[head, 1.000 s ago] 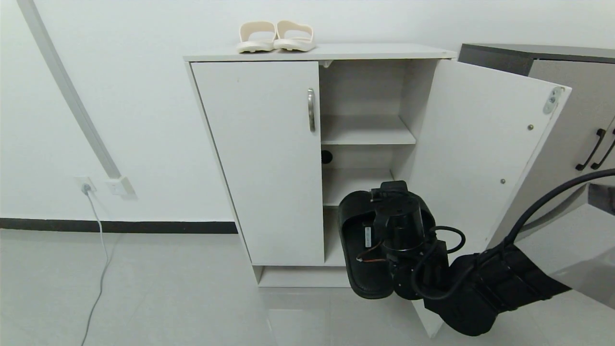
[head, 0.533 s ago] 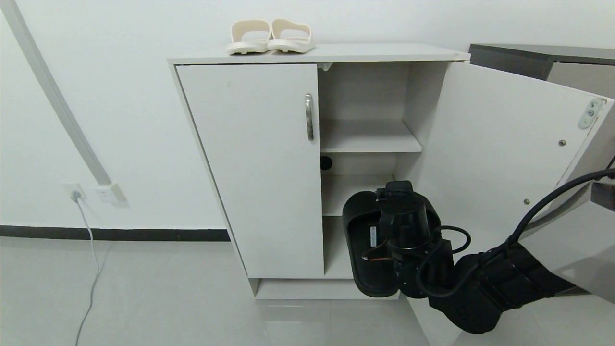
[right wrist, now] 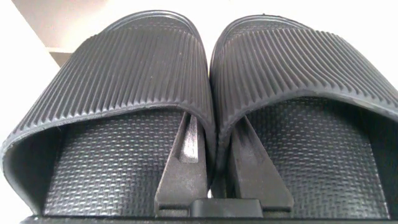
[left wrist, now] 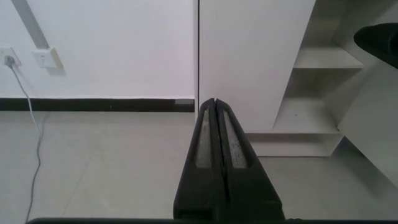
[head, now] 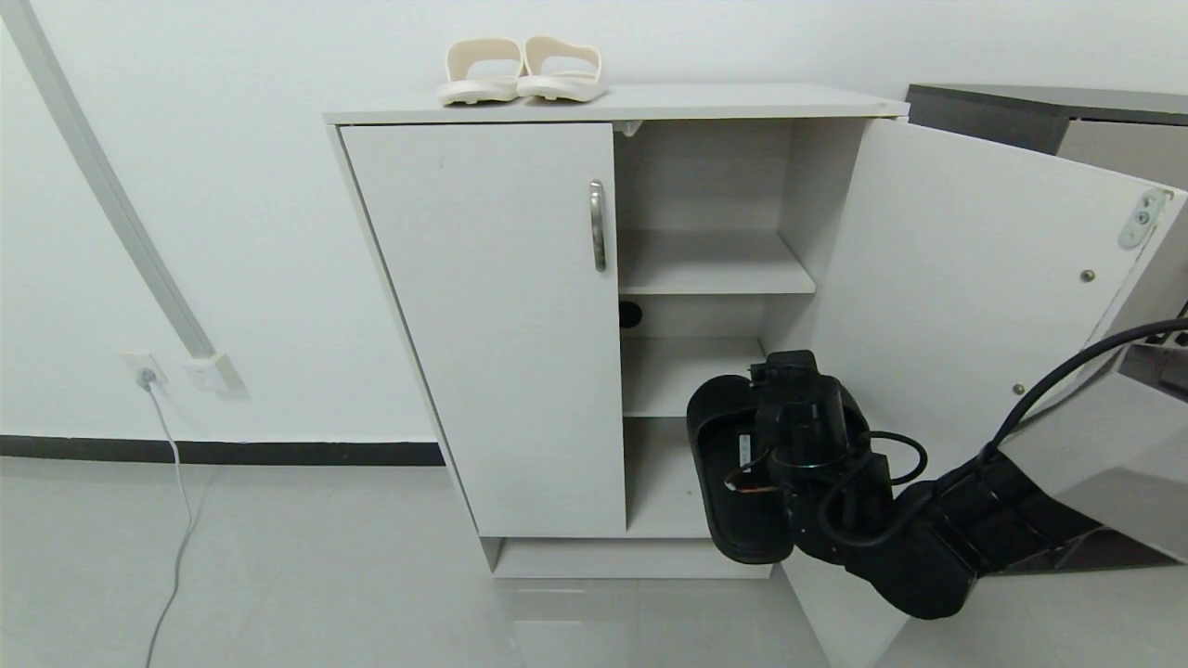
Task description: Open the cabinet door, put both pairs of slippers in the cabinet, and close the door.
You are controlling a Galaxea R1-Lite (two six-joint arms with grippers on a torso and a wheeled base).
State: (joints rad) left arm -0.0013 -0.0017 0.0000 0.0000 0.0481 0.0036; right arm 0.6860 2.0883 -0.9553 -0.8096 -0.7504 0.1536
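Black slippers [right wrist: 143, 68]: you've got the pair in the right jaws, which are nearly shut. One finger [right wrist: 186, 143] sits inside each slipper, and they pinch the two neighbouring side walls together under the ribbed straps. In the head view the black slippers hang toe-up off the right arm, in front of the cabinet's [head: 483, 325] open right half. They are level with the bottom compartment and sit between the shut left door [head: 501, 371] and the swung-out right door [head: 956, 278]. You can't tell whether they're past the front edge yet.

Left jaws: fingers [left wrist: 205, 143] pressed flat together, holding nothing, well above the floor [left wrist: 112, 168] and pointing at the cabinet's base.

Beige slippers [head: 522, 70] sit side by side on the cabinet's top, toward its left end. A grey cabinet [head: 1021, 107] stands just beyond the open door. A wall socket with a cable [head: 144, 376] is off to the left.
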